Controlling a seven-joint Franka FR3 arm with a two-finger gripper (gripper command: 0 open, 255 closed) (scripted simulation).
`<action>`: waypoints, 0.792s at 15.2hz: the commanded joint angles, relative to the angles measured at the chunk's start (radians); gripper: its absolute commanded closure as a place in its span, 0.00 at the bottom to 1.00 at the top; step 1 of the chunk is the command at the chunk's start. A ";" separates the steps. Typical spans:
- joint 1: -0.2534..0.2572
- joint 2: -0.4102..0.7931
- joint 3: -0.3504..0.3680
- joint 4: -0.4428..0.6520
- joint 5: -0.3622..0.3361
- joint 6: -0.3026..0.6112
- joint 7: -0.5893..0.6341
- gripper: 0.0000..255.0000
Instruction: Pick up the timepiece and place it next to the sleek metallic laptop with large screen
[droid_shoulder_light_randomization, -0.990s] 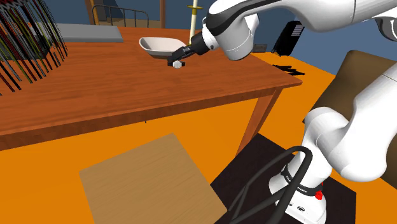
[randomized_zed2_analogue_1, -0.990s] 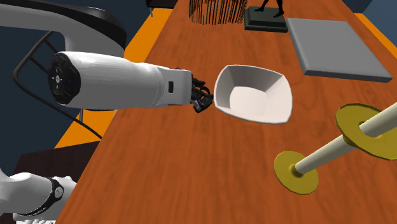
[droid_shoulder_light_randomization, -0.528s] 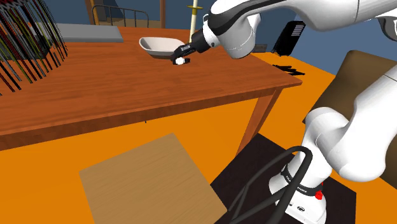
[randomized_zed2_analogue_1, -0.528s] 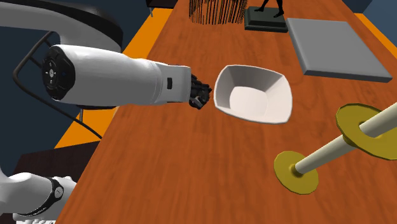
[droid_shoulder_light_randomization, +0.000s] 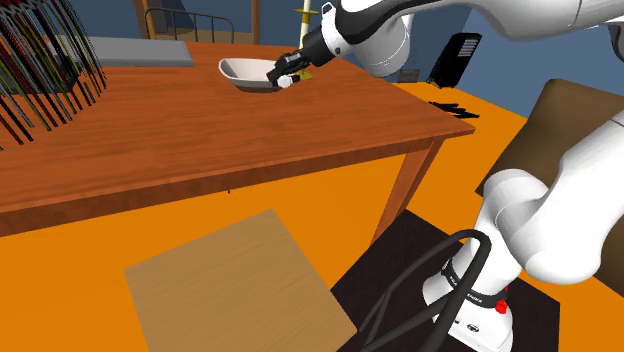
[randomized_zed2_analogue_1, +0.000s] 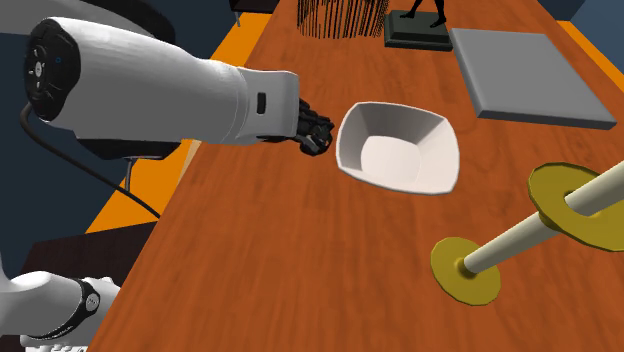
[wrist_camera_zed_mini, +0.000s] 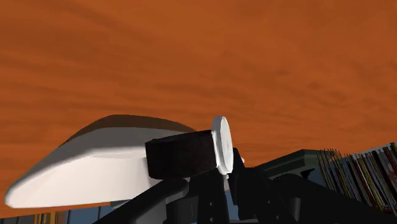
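A long reddish-brown wooden table (droid_shoulder_light_randomization: 200, 140) crosses the upper half of the shoulder view and runs from bottom to top of the second exterior view. The white robot arm (droid_shoulder_light_randomization: 520, 230) rises from the lower right of the shoulder view and reaches up and left over the table. In the second exterior view its thick white forearm comes in from the upper left.

A dark wire basket (droid_shoulder_light_randomization: 40, 70) with coloured spines inside stands at the upper left of the shoulder view. A flat grey closed laptop (randomized_zed2_analogue_1: 530, 75) lies at the upper right of the second exterior view, well apart from the arm's tip. A white squarish bowl (randomized_zed2_analogue_1: 400, 150) sits on the table at that view's centre, between the arm's tip and the laptop. A gold-based stand with a cream stem (randomized_zed2_analogue_1: 465, 270) shows at its lower right.

The black jaws are closed on a wristwatch (wrist_camera_zed_mini: 221, 145) with a round white face and dark brown strap, clasped at the centre of the wrist view. In the second exterior view they sit just beside the bowl's left rim. Near the top centre of the shoulder view the wristwatch overlaps the bowl's right end.
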 joint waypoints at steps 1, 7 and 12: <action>-0.022 -0.011 0.015 0.012 -0.037 -0.023 0.036 1.00; -0.069 -0.031 0.049 0.062 -0.120 -0.092 0.122 1.00; -0.058 0.081 0.053 0.195 -0.117 -0.114 0.150 1.00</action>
